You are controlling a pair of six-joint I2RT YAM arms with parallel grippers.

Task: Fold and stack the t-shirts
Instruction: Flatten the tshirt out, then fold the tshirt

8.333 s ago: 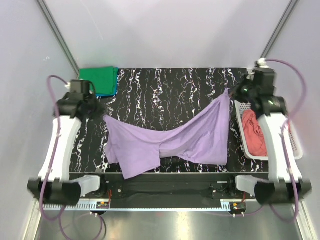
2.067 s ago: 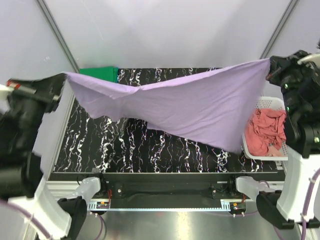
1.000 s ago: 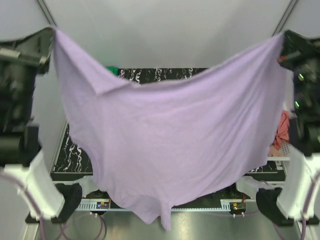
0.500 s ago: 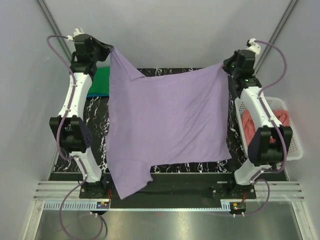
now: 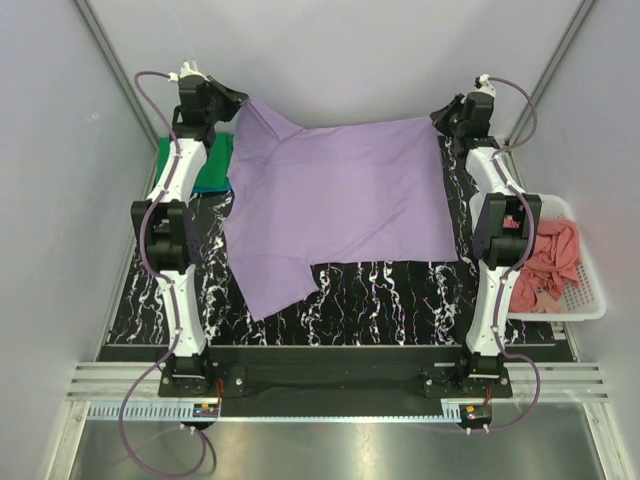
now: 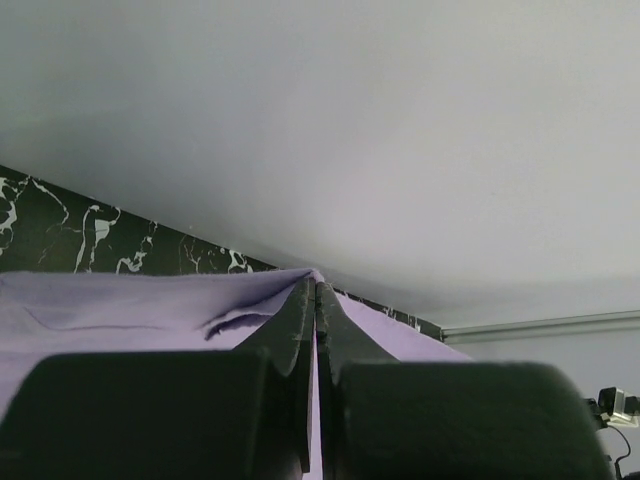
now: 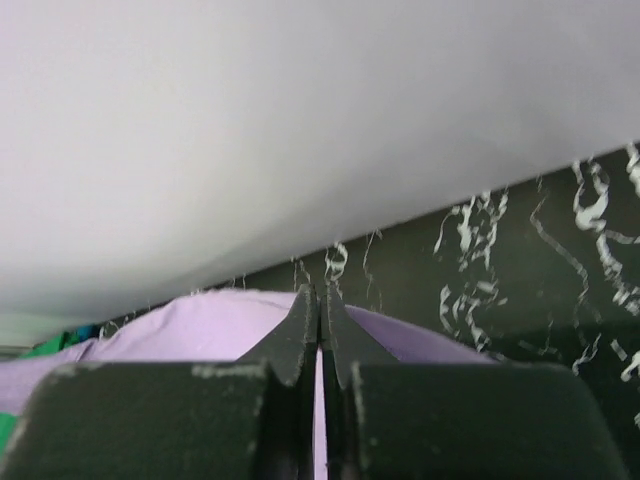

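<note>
We hold the soft light purple cloth t-shirt by its two far corners. Our left pincer, in the upper left of the top picture, is squeezed tight on one corner. Our right pincer, in the upper right, is squeezed tight on the other. The shirt lies spread over the upper middle of the black table with white squiggly lines. One sleeve points toward the lower left.

The cloth is thin and floppy. If one side gets pulled more than the other, we think it could bunch up or land crooked. Its far edge sits near the back of the table, so it might slip off there. Its left side is right beside the folded bright green shirt and could drag that out of shape.

The table looks hard and shiny. At the right edge, the white plastic basket with holes holds a crumpled salmon pink shirt.
</note>
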